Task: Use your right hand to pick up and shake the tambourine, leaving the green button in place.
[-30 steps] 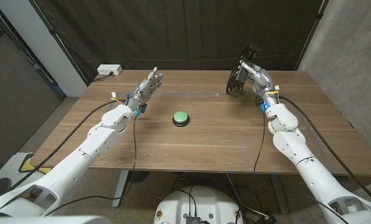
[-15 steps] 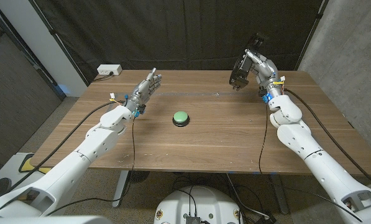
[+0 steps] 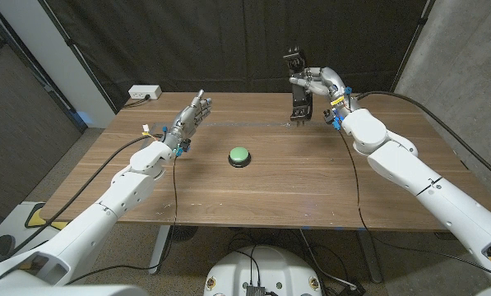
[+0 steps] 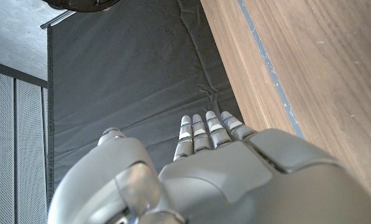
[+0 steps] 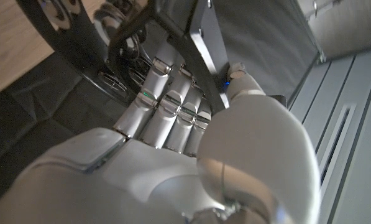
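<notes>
Black-framed tambourine (image 3: 298, 97) is hanging edge-on in the air above the far edge of the wooden table (image 3: 311, 189), at roughly 1 o'clock from the green button (image 3: 240, 155). The right hand (image 3: 313, 82) is gripping it, fingers (image 5: 166, 93) wrapping around the rim beside the metal jingles. The green button is sitting on the table near centre, well apart from both hands. The left hand (image 3: 190, 119) is hovering at 10 o'clock from the button, fingers extended close together, holding nothing.
</notes>
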Robot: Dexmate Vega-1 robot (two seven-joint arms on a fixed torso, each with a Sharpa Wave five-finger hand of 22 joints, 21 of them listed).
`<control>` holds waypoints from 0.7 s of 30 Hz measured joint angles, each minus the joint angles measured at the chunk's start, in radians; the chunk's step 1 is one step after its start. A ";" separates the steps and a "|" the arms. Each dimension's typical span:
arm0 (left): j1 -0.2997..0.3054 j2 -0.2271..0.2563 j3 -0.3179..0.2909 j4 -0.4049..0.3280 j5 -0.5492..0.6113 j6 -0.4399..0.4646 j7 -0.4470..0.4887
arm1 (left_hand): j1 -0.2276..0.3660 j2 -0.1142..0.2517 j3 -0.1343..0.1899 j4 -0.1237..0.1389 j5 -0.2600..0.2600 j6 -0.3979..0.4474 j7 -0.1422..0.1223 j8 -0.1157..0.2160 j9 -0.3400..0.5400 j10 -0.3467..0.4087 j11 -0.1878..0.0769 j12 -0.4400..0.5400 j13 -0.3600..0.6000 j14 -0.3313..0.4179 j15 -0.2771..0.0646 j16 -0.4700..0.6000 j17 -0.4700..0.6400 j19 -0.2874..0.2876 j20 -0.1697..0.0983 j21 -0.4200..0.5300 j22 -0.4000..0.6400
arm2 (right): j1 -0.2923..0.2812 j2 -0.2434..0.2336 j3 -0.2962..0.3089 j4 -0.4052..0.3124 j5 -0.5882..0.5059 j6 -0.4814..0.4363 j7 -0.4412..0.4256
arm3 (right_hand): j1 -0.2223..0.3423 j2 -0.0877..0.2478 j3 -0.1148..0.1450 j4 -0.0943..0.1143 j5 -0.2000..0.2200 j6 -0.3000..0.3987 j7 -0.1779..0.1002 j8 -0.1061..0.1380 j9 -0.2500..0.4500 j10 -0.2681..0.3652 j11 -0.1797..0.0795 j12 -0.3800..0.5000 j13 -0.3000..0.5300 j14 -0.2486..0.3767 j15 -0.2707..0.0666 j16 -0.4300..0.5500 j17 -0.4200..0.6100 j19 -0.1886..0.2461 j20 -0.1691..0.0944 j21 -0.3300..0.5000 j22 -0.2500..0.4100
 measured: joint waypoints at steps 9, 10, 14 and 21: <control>0.017 0.011 -0.009 -0.011 -0.003 -0.001 0.003 | 0.000 0.000 0.000 0.000 0.000 0.000 0.000 0.000 0.000 0.000 0.000 0.000 0.000 0.000 0.000 0.000 0.000 0.000 0.000 0.000 0.000 | 0.021 -0.039 -0.036 -0.055 -0.319 -0.083 0.033 | 0.000 0.000 0.000 0.000 0.001 0.000 0.000 -0.002 0.010 0.000 0.000 0.000 0.012 0.000 0.000 -0.001 0.000 -0.009 0.002 0.000 0.000; 0.017 0.012 -0.010 -0.012 -0.003 -0.001 0.003 | 0.000 0.000 0.000 0.000 0.000 0.000 0.000 0.000 0.000 0.000 0.000 0.000 0.000 0.000 0.000 0.000 0.000 0.000 0.000 0.000 0.000 | 0.021 -0.039 -0.036 -0.056 -0.335 -0.085 0.034 | 0.000 0.000 0.000 0.000 0.001 0.000 0.000 -0.002 0.011 0.000 0.000 0.001 0.012 0.000 0.000 -0.003 0.000 -0.009 0.002 0.000 0.000; 0.024 0.015 -0.015 -0.017 -0.006 -0.005 0.004 | 0.000 0.000 0.000 0.000 0.000 0.000 0.000 0.000 0.000 0.000 0.000 0.000 0.000 0.000 0.000 0.000 0.000 0.000 0.000 0.000 0.000 | 0.017 -0.042 -0.034 -0.065 -0.413 -0.094 0.035 | 0.000 0.000 0.000 0.000 0.001 0.000 0.000 -0.002 0.016 0.000 0.000 0.001 0.012 0.000 0.000 -0.004 0.000 -0.009 0.002 0.000 0.000; 0.030 0.016 -0.017 -0.018 -0.010 -0.015 -0.003 | 0.000 0.000 0.000 0.000 -0.004 0.002 -0.002 0.000 0.000 0.000 0.000 0.000 0.000 0.000 0.000 0.000 0.000 0.000 0.000 0.000 0.000 | -0.007 -0.031 -0.014 -0.063 -0.441 -0.081 0.014 | 0.000 0.000 0.000 0.000 0.001 0.000 0.000 -0.002 0.017 0.000 0.000 0.001 0.012 -0.004 -0.004 0.000 0.004 -0.015 0.000 0.000 0.000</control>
